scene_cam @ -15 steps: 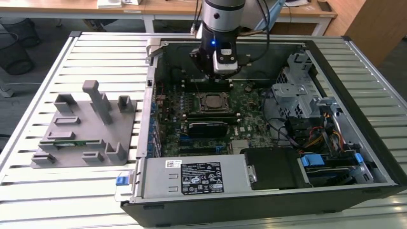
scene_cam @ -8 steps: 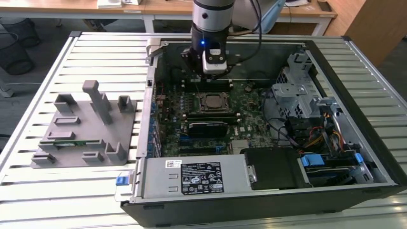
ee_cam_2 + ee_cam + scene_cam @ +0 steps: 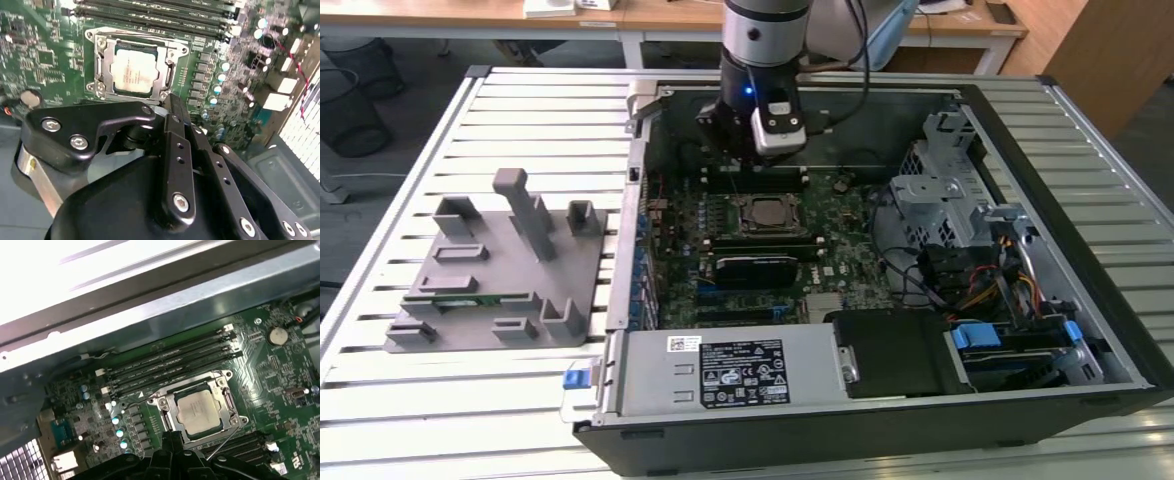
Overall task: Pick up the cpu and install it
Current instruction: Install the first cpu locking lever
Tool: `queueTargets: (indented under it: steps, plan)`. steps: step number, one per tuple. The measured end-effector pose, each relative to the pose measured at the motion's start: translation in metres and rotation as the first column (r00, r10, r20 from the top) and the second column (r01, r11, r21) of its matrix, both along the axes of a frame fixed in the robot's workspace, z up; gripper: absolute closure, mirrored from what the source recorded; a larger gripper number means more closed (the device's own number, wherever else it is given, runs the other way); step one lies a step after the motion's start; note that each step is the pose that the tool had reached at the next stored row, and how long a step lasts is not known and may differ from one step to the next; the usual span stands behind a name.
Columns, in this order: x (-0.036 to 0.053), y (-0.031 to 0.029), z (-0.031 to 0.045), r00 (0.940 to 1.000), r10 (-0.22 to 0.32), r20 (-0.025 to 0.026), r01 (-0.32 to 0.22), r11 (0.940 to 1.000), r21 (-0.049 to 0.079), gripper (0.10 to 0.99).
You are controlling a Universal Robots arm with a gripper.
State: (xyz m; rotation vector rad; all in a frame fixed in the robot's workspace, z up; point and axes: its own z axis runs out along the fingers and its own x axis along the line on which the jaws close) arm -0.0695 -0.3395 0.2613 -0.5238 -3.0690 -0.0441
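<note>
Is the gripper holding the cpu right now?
No, in the second wrist view the cpu lies in the socket frame, apart from the gripper.

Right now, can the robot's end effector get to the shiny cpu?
Probably yes. The cpu lies with its top uncovered in the socket frame, and the end effector hangs near it with nothing between them.

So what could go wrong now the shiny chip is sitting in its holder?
The small square silver-topped chip lies in the metal socket frame, with the black robot hand close by. If the hand dips crooked, it might knock the chip askew, or scrape the green circuit board.
</note>
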Motion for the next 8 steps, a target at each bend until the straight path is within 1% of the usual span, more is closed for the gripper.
queueTargets:
  steps: [2,4,8]
  plan:
    - [0.0000,0.0000,-0.0001,0.9994,0.036,0.0000,-0.036,0.9994,0.000,0.980]
    - [0.0000,0.0000,-0.0001,0.9973,0.074,0.0000,-0.074,0.9973,0.000,0.980]
    - [0.0000,0.0000,-0.0003,0.9900,0.141,0.0001,-0.141,0.9900,0.000,0.980]
